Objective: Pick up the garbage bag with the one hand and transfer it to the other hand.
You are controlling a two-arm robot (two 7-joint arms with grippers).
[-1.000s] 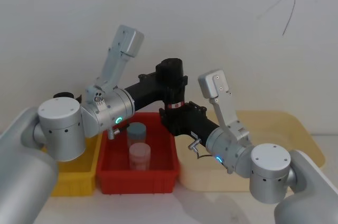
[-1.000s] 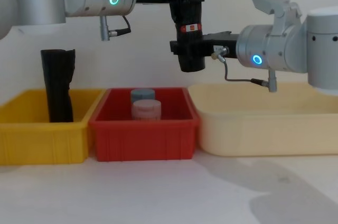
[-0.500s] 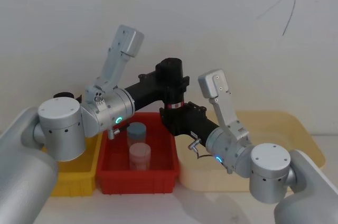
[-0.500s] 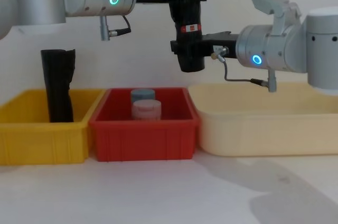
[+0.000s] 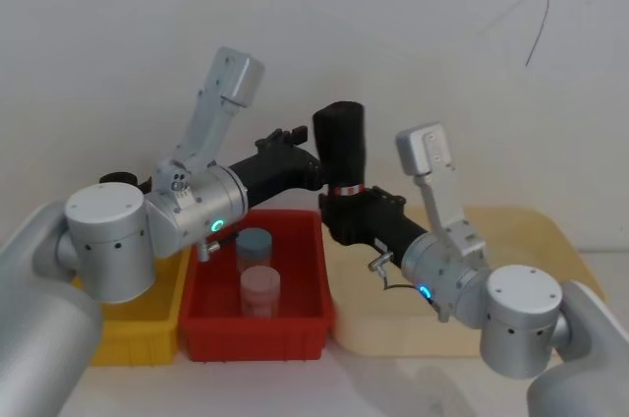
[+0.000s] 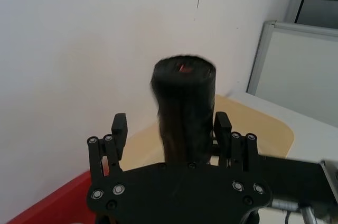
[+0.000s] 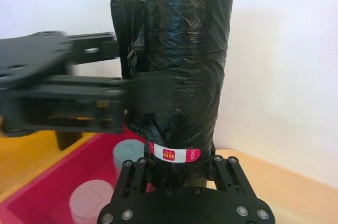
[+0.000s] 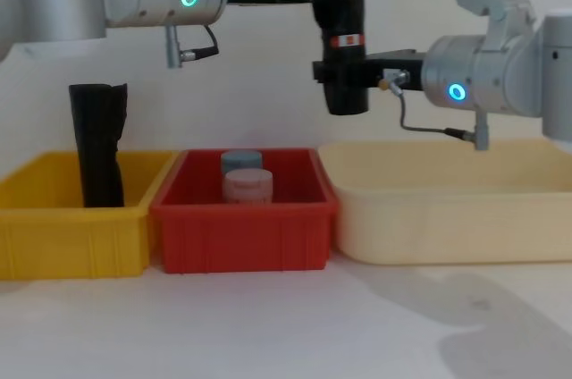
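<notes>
- The garbage bag (image 8: 341,12) stood upright, top centre of the chest view; my right claw (image 8: 344,71) gripped its lower part.
- My left claw (image 6: 170,123) was open at its upper part; it should, I judged, retreat straight without brushing it.

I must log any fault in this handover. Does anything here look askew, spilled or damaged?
Nothing stands out. The bag is held upright in the right gripper's shut jaws, while the left gripper's jaws stand open beside it. Both jars sit upright in the red bin; nothing is spilled.
</notes>
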